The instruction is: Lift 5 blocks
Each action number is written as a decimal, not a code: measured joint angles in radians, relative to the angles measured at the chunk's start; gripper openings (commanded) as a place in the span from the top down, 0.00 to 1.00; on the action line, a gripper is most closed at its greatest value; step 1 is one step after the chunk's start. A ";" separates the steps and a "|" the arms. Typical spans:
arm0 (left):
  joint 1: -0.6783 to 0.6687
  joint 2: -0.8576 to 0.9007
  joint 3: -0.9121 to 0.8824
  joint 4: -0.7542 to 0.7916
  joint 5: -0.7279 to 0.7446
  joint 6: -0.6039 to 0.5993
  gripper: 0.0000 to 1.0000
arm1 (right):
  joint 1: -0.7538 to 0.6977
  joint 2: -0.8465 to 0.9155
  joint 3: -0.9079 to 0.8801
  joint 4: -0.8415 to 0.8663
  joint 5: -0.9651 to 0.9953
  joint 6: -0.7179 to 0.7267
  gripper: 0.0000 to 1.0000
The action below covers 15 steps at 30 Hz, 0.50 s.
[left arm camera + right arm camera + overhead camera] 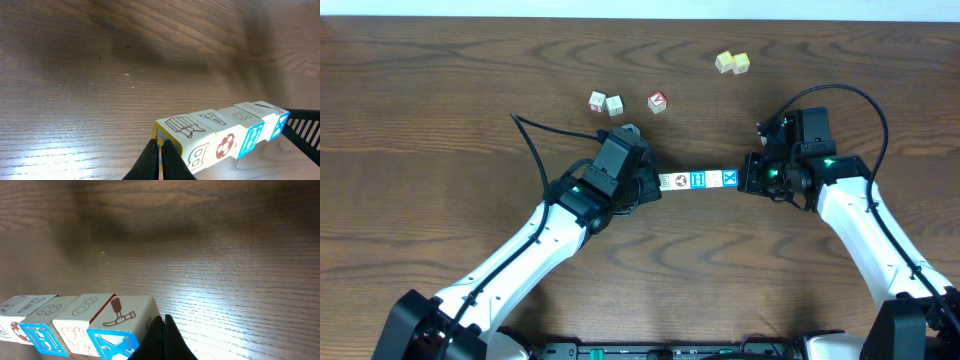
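Left end effector (160, 145), fingers together, against blocks (222, 135) lettered B, A

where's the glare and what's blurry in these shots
Right wrist: bright glare on the table right of the blocks, broad shadow above. Left wrist: far table soft, shadow band across it. Overhead: evenly lit, sharp.

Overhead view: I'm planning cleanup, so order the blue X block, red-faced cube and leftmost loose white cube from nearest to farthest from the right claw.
1. Blue X block, against the right claw.
2. Red-faced cube, upper left.
3. Leftmost white cube, farthest left.
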 measured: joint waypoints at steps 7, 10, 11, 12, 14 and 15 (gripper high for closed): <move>0.000 0.003 0.000 0.002 0.000 -0.007 0.93 | 0.000 0.000 0.000 0.000 0.001 0.000 0.99; 0.000 0.008 0.000 0.003 0.000 -0.008 0.93 | 0.000 0.000 0.000 0.000 0.003 0.000 0.99; 0.000 0.010 0.000 0.004 0.000 -0.010 0.93 | 0.000 0.000 0.000 0.000 0.003 0.000 0.99; 0.000 0.011 0.000 0.005 0.000 -0.010 0.93 | 0.000 0.000 0.000 0.000 0.003 0.000 0.99; 0.000 0.011 0.000 0.007 0.000 -0.010 0.93 | 0.000 0.000 0.000 0.000 0.006 0.000 0.99; 0.000 0.011 0.000 0.008 0.000 -0.010 0.93 | 0.000 0.000 0.000 0.000 0.006 0.000 0.99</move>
